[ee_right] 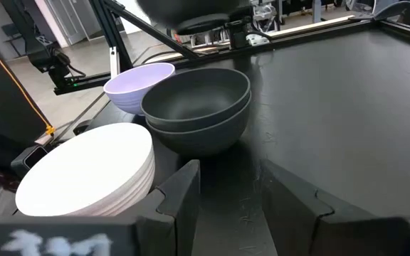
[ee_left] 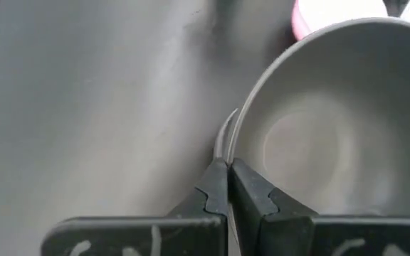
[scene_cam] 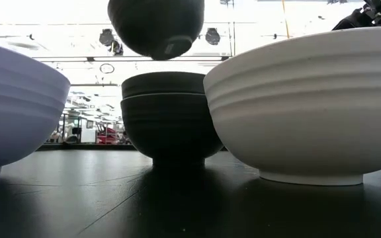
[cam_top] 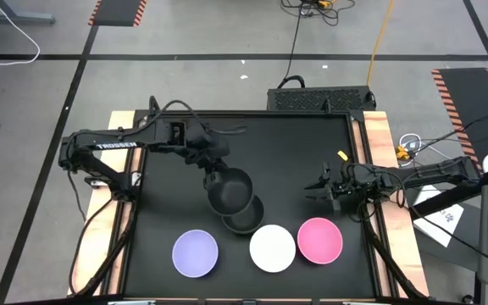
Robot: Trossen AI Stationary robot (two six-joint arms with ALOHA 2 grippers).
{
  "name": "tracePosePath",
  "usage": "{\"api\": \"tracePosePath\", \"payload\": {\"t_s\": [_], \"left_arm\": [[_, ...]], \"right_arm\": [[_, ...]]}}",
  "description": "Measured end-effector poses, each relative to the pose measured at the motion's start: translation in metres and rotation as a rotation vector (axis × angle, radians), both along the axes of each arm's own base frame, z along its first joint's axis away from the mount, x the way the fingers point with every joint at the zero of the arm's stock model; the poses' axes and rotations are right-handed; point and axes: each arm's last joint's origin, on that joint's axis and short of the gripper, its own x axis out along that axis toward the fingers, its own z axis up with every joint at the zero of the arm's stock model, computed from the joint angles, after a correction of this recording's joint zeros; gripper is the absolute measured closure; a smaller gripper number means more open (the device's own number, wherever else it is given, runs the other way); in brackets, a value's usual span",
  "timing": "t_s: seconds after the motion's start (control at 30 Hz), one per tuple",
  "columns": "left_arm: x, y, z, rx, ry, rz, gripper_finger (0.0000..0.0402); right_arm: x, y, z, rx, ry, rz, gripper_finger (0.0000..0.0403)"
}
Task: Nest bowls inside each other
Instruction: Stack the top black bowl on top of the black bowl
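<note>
Six bowls in all — three black, one lavender bowl [cam_top: 195, 253], one white bowl [cam_top: 272, 248], one pink bowl [cam_top: 319, 240]. The left gripper [ee_left: 228, 186] has its fingers clenched on the rim of one black bowl [cam_top: 230, 190], held in the air above the stacked pair of black bowls [ee_right: 198, 109]. That pair is partly hidden from above. The right gripper [ee_right: 228, 186] hangs released, well apart — the stacked pair lies just ahead of its fingers.
</note>
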Motion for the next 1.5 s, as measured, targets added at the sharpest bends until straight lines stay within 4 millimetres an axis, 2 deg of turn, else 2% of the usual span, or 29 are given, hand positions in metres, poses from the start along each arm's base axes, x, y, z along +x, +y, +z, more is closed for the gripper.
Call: {"api": "tracePosePath", "payload": {"t_s": [0.2, 0.27, 0.43, 0.57, 0.77, 1.17, 1.5], "left_arm": [[0.03, -0.014, -0.018, -0.013, 0.066, -0.032, 0.0399], [0.041, -0.014, -0.023, -0.006, 0.113, -0.047, 0.0399], [0.063, -0.012, -0.02, 0.025, 0.172, -0.065, 0.0399], [0.077, -0.015, -0.03, 0.025, 0.224, -0.082, 0.0399], [0.081, -0.019, -0.045, 0.026, 0.311, -0.09, 0.0399], [0.082, -0.041, -0.044, 0.045, 0.296, -0.114, 0.0399], [0.084, -0.038, -0.05, 0.053, 0.285, -0.108, 0.0399]], "right_arm": [[0.0, 0.0, 0.0, 0.0, -0.004, 0.0, 0.0268], [0.0, 0.0, 0.001, 0.001, -0.007, 0.0, 0.0268], [0.0, 0.0, 0.0, 0.003, -0.003, -0.001, 0.0268], [0.0, 0.0, 0.0, 0.004, 0.002, -0.001, 0.0268], [0.0, 0.0, -0.001, 0.007, 0.006, -0.002, 0.0268], [0.0, 0.0, -0.001, 0.004, 0.008, -0.001, 0.0268], [0.0, 0.0, -0.001, 0.006, 0.009, -0.001, 0.0268]]}}
